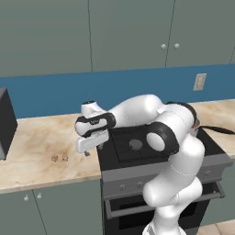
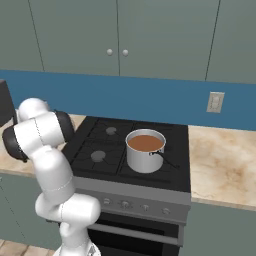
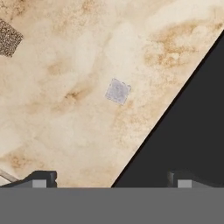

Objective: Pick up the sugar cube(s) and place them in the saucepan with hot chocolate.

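Three sugar cubes on the marble tabletop left of the black stove; pincer hovering above one, fingers spread.

Two sugar cubes lie side by side on open tabletop left of the pincer, well clear of the near edge. The third sugar cube appears pale in the hand view, ahead of the spread fingertips, close to the stove's straight dark edge, untouched. The saucepan, holding brown liquid, stands on the stove's right front burner, black handle pointing right and near. A dark appliance occupies the far-left tabletop; a wall outlet sits on the blue backsplash. No legible writing is visible.
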### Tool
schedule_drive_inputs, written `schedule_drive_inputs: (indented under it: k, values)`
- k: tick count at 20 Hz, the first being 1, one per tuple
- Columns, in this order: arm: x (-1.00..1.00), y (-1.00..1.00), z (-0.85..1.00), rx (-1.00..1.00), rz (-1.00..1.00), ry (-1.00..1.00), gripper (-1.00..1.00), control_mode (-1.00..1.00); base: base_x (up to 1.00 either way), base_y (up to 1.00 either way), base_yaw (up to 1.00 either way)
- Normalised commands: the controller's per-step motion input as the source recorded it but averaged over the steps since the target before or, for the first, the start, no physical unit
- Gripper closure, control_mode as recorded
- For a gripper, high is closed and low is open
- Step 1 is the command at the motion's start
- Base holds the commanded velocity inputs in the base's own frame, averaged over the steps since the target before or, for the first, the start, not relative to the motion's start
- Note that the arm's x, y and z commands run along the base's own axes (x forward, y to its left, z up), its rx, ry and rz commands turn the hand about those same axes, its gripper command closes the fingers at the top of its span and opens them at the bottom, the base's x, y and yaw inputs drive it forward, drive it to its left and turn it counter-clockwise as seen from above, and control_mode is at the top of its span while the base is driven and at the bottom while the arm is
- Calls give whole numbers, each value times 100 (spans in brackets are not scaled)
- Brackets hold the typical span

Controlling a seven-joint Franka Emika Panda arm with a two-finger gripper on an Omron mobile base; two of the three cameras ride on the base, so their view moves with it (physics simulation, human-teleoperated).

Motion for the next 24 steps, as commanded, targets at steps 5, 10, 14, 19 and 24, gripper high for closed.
schedule_drive_inputs:
  k: [5,10,14,19,24]
  values:
    - [2,2,-15,0,0,0,-100,-100,0,0,0]
    - [0,0,-17,0,0,0,-100,-100,0,0,0]
    - [0,0,-16,0,0,0,-100,-100,0,0,0]
    - [0,0,-10,0,0,0,-100,-100,0,0,0]
    - [8,0,-2,0,0,0,-100,-100,0,0,0]
